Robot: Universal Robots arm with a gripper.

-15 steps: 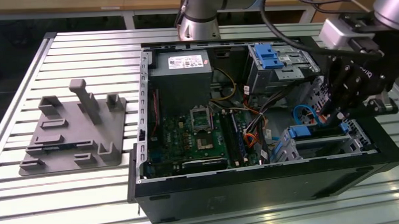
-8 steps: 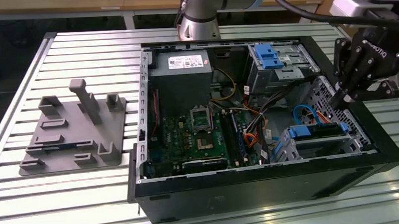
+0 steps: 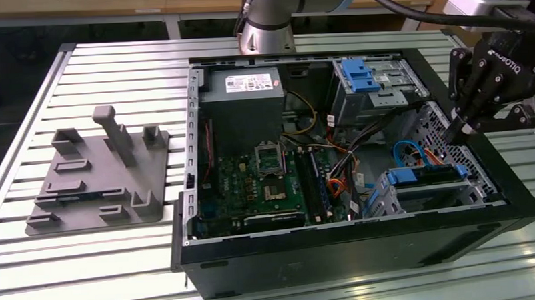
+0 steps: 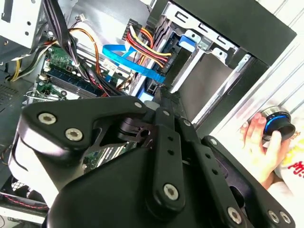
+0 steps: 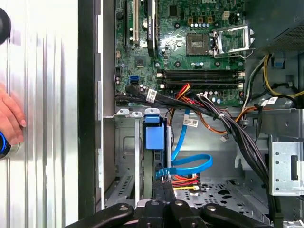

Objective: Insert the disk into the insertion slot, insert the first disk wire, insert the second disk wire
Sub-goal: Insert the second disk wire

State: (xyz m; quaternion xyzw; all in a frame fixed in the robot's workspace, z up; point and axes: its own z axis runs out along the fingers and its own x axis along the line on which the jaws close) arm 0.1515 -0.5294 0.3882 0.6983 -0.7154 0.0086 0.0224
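The disk (image 3: 426, 176), in its blue carrier (image 5: 154, 137), sits inside the insertion slot (image 5: 126, 142), the grey perforated cage at the case's front corner on the exterior view's right. The first disk wire (image 5: 186, 180), a red, yellow and black bundle (image 4: 147, 47), runs to the disk's end. The second disk wire (image 5: 192, 166), a flat light-blue cable (image 4: 124, 51), loops down to its blue plug at my fingertips. My gripper (image 5: 164, 186) is shut on nothing, just above that plug at the disk's end, and it hangs over the cage (image 3: 456, 135).
The open computer case holds a motherboard (image 3: 260, 183), a power supply (image 3: 243, 84) and a grey bay with a blue latch (image 3: 363, 76). A grey fixture plate (image 3: 100, 182) lies on the slatted table. A person's hand (image 4: 259, 142) rests on a blue-lit knob beside the case.
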